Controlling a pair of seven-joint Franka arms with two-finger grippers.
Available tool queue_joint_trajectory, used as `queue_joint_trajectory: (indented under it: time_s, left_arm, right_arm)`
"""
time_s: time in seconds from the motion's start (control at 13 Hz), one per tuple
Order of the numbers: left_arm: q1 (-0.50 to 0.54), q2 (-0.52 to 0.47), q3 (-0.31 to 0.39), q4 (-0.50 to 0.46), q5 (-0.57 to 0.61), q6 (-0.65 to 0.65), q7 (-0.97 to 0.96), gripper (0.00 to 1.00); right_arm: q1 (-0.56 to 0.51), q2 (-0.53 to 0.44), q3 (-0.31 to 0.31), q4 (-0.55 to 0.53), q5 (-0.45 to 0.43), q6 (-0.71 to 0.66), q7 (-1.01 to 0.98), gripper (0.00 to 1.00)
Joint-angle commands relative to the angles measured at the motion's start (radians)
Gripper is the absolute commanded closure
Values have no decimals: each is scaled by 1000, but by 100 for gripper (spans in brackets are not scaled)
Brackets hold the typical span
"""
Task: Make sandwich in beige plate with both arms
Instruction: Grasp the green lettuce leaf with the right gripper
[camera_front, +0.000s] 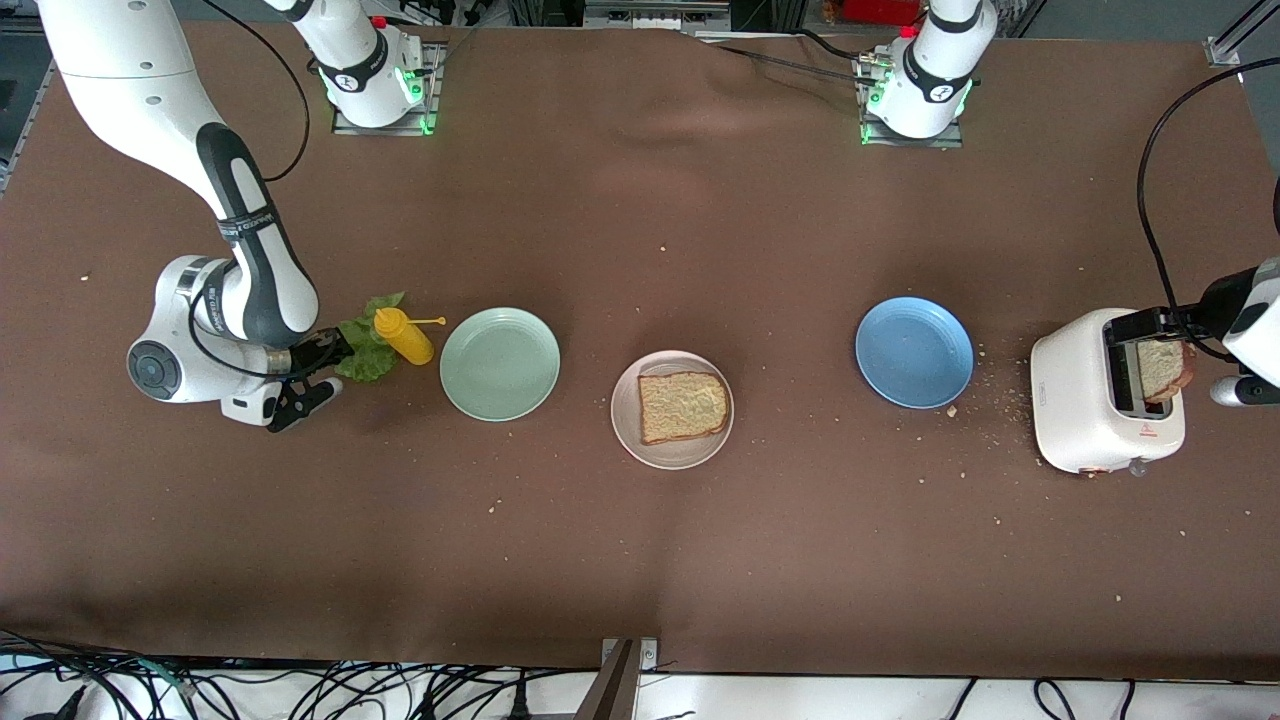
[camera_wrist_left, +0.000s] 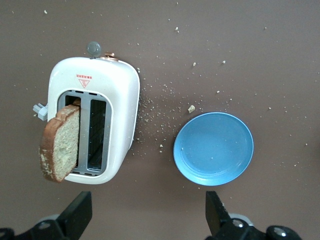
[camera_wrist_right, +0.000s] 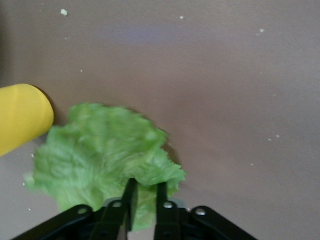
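One square slice of speckled brown toasted bread (camera_front: 683, 405) lies flat in the round pale beige plate w/ ridged rim (camera_front: 626, 425), mid-table, between the mint-green plate (camera_front: 500, 363) and the blue plate (camera_front: 914, 351). My right gripper (camera_wrist_right: 144, 195) is low at the right arm's end of the table, fingers (camera_wrist_right: 129, 197) nearly closed, closing around the edge of the ruffled green lettuce leaf (camera_wrist_right: 100, 155); leaf sits on the brown cloth, touching the yellow squeeze bottle (camera_front: 404, 336), which lies just beside the mint-green plate. My left gripper (camera_wrist_left: 145, 217) hangs over the cloth near the white two-slot toaster (camera_front: 1075, 400) at the left arm's end, fingers (camera_wrist_left: 77, 215) spread wide, gripping nothing. 2nd brown bread slice (camera_wrist_left: 61, 142) sticks out of one toaster slot, tilted. Crumbs (camera_front: 1000, 395) lie scattered between toaster & blue plate.
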Motion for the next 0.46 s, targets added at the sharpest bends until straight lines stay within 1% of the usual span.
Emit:
queue_joint_trajectory:
  time_s: [0.0, 0.31, 0.38]
  left_arm:
    - [5, -1, -9, 1, 36, -4, 3, 0]
    - [5, 5, -9, 1, 36, -4, 3, 0]
    - [7, 5, -9, 1, 36, -4, 3, 0]
  right_arm:
    - [26, -19, -9, -23, -39, 6, 39, 100]
    - [34, -20, -9, -17, -71, 6, 59, 100]
    - [34, -25, -9, -8, -92, 3, 61, 100]
